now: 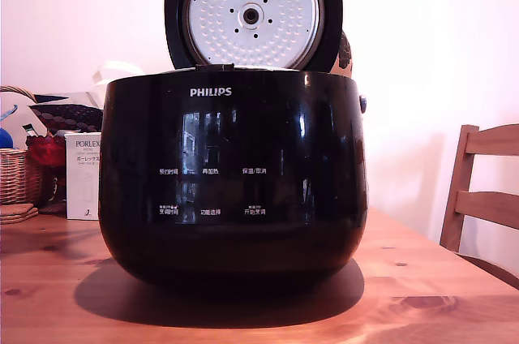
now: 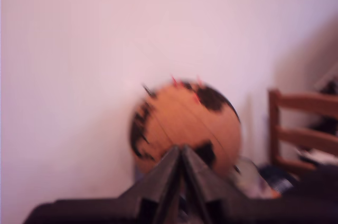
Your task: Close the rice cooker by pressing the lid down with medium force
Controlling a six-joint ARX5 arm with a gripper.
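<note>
A: Where's your lid (image 1: 251, 11)?
B: Upright behind the rice cooker (image 1: 231, 182) on the bench (image 1: 438, 295). Your end effector (image 2: 181, 152) is clenched, empty.
A: Risk?
B: Push off-centre and the cooker may slide.

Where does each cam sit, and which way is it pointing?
Exterior view: low, near tabletop height, facing the front of the rice cooker on the table, its lid upright and open; no robot part shows.
Wrist view: on the arm, looking along the end effector, fingers together, at a blurred orange-and-black round object by the wall.
Shared: a wooden chair on the right of both views.
</note>
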